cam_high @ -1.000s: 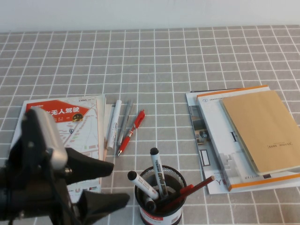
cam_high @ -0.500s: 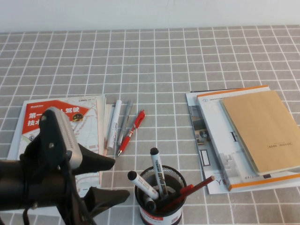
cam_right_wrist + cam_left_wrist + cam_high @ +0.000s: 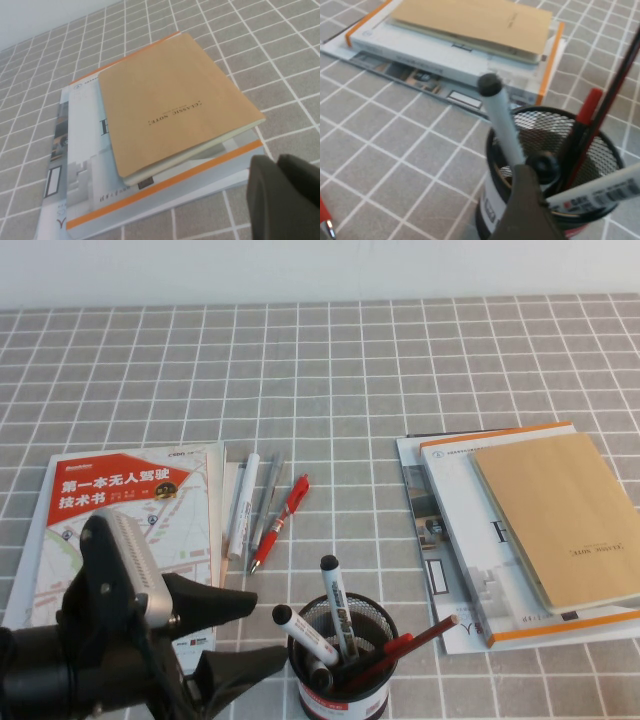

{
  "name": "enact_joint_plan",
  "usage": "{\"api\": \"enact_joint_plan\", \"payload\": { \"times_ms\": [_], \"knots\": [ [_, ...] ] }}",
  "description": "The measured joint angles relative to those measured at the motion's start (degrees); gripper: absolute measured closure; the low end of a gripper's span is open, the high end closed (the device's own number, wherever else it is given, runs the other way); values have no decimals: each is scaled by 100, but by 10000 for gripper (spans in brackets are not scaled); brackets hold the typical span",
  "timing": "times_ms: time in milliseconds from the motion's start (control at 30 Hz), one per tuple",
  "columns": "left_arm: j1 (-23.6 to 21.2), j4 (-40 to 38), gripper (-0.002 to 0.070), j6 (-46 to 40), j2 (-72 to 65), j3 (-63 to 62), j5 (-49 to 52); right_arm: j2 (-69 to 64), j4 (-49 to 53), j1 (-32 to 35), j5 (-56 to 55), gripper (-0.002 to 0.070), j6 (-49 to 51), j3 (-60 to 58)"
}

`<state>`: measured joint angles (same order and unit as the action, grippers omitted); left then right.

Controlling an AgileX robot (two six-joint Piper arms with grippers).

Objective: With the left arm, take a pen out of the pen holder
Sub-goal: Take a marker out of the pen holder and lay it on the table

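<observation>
In the high view, the left tool (image 3: 268, 628) sits at the near left edge of the grey tiled worktop (image 3: 330, 370), just beside the pen holder (image 3: 330, 702). Its two dark fingers (image 3: 215, 605) are spread wide, with nothing between them, and they point toward the holder. The holder is a black mesh cup at the near edge of the worktop. It holds two white markers with black caps, one nearly upright (image 3: 337, 608) and one leaning toward the left tool (image 3: 303, 633), plus red pens (image 3: 400, 648) that lean the other way. Behind the left tool lies a red and white booklet (image 3: 120, 490). Three loose pens lie beside the booklet: a white one (image 3: 240, 505), a grey one (image 3: 265, 502) and a red one (image 3: 282, 518). On the right, a tan notebook (image 3: 560, 520) rests on a stack of books (image 3: 450, 540).

In the left wrist view, one dark finger (image 3: 525, 205) rises in front of the holder's rim, at the foot of the nearly upright marker. I cannot tell whether they touch. A red pen leans on the far rim, and the tan notebook lies beyond.

In the right wrist view, the right tool (image 3: 280, 190) hangs over the worktop just off the near corner of the book stack. I cannot tell whether it is wide or narrow.
</observation>
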<state>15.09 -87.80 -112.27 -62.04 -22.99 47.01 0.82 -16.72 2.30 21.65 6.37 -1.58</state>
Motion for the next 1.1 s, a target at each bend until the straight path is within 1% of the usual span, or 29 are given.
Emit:
{"api": "enact_joint_plan", "payload": {
  "times_ms": [133, 233, 367, 467, 633, 1100],
  "knots": [
    [0, -597, 260, -493, -125, 183, -75, 0, 0, 0, 0, 689, 0, 0],
    [0, -825, 262, -889, -299, 399, -75, 0, 0, 0, 0, 689, 0, 0],
    [0, -874, 264, -1127, -563, 555, 165, 0, 0, 0, 0, 689, 0, 0],
    [0, -900, 279, -1275, -678, 555, 297, 0, 0, 0, 0, 689, 0, 0],
    [0, -926, 303, -1463, -768, 555, 297, 0, 0, 0, 0, 689, 0, 0],
    [0, -948, 307, -1563, -800, 63, 93, 0, 0, 0, 0, 689, 0, 0]
  ]
}}
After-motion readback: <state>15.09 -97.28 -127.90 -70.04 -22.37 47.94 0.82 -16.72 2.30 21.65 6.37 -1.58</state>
